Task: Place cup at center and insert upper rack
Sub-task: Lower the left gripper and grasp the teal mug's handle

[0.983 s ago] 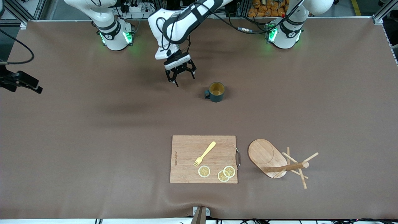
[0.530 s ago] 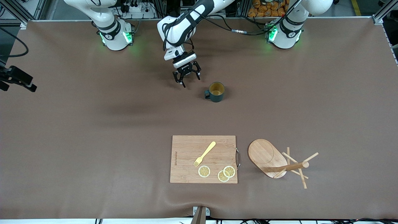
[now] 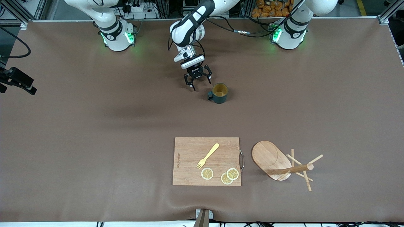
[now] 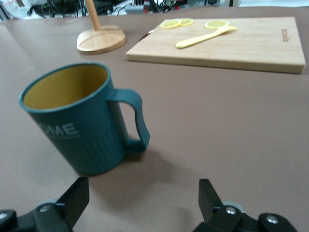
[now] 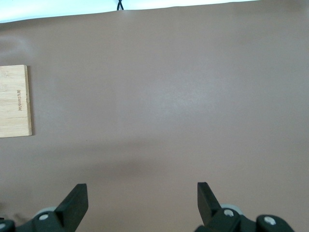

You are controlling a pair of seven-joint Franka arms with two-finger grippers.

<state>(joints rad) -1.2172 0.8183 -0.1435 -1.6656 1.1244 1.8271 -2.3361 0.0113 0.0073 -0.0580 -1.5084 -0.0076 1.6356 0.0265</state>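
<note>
Cup stands upright just beside the left gripper, whose fingers are spread and empty (handle toward it); right gripper waits, fingers spread, empty

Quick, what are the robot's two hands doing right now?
Left gripper: fingers open, holding nothing, beside the cup.
Right gripper: fingers open, holding nothing, over bare table.
</note>
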